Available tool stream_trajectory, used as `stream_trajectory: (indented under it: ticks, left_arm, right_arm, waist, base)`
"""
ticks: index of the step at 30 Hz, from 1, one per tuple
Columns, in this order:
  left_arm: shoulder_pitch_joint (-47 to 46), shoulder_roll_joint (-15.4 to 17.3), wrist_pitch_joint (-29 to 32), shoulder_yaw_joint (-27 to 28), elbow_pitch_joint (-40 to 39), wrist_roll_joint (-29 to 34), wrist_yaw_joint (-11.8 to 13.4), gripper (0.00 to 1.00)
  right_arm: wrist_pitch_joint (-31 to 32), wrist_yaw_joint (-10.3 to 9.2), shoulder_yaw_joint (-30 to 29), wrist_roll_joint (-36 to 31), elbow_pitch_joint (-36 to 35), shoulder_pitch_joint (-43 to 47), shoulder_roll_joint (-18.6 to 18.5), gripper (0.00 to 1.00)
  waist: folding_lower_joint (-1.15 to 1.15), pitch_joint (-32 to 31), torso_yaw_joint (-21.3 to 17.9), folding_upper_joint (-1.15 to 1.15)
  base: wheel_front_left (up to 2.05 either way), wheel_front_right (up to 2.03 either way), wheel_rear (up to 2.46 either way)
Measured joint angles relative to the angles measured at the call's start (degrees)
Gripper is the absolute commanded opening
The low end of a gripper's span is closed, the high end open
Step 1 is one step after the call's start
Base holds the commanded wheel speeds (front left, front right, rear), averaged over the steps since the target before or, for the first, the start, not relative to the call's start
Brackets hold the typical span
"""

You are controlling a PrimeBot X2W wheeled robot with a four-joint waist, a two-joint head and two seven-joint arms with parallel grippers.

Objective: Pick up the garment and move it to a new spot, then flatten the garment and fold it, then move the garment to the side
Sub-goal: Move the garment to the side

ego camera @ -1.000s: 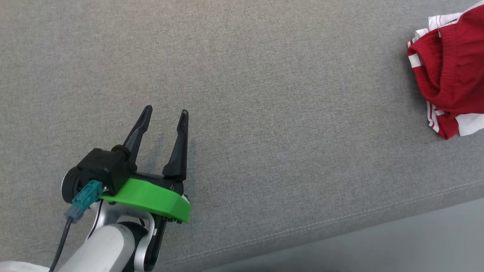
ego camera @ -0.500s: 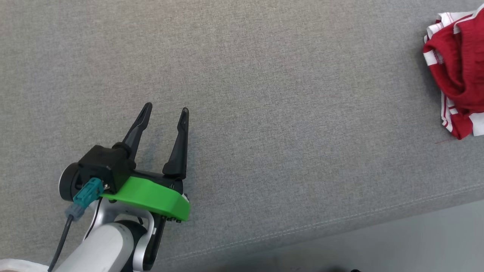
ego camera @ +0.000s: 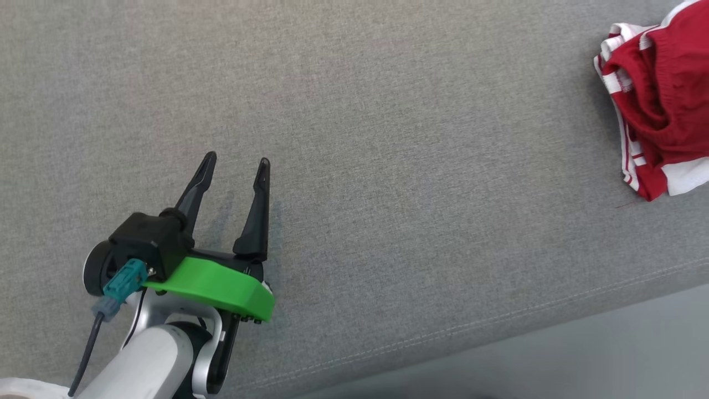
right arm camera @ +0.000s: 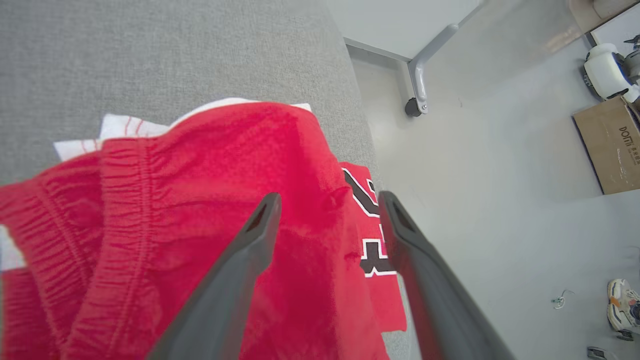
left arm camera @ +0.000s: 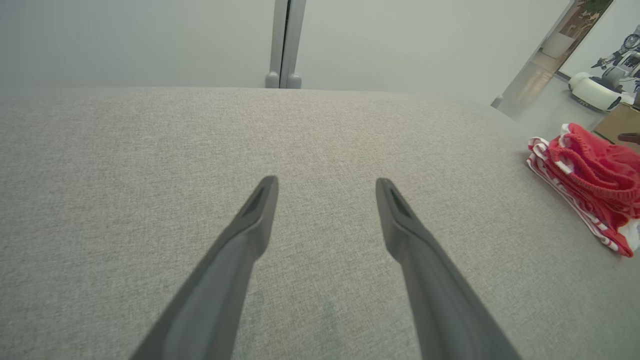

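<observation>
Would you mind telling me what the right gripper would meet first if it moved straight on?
Most likely the red garment: the open right gripper points at its folded cloth, near the edge of the grey cushion, though depth is hard to judge.

Red-and-white garment (ego camera: 659, 105) lies bunched near cushion's edge.

A broad surface of grey woven fabric (ego camera: 388, 138) takes up most of the room, with a stitched seam (ego camera: 498, 317) along its near edge. Pale grey floor (right arm camera: 475, 175) lies beside it, evenly lit. Beyond its far edge stands a plain pale wall (left arm camera: 150, 40) with a metal post (left arm camera: 285, 45). Off its corner, a castor leg (right arm camera: 419, 80) and a cardboard box (right arm camera: 612, 147) stand on the floor.
</observation>
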Motion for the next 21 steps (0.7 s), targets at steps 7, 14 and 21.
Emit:
stream_trajectory:
  ticks: [7, 14, 21]
  left_arm:
    - [0.63, -1.22, -2.93, 1.58, 2.68, -3.12, -1.91, 1.00]
    - [1.66, -1.67, -6.66, 4.04, 5.69, -5.22, -3.30, 1.00]
    - [4.23, -0.31, -10.00, 7.20, 9.25, -6.05, -2.22, 1.00]
  right_arm:
    - [-2.79, 0.00, 3.54, 3.20, -2.91, -1.55, 0.97, 1.00]
    - [-8.66, 0.00, 4.05, 6.99, -5.55, -0.68, 1.90, 1.00]
    - [-15.10, 0.00, 1.98, 8.76, -8.47, 5.73, 4.14, 1.00]
  waist:
    - [0.00, -3.71, -0.95, 0.00]
    - [0.00, -8.67, -1.28, 0.00]
    - [0.00, -13.58, -0.83, 0.00]
  base:
    - [0.00, 0.00, 0.00]
    - [0.00, 0.00, 0.00]
    - [0.00, 0.00, 0.00]
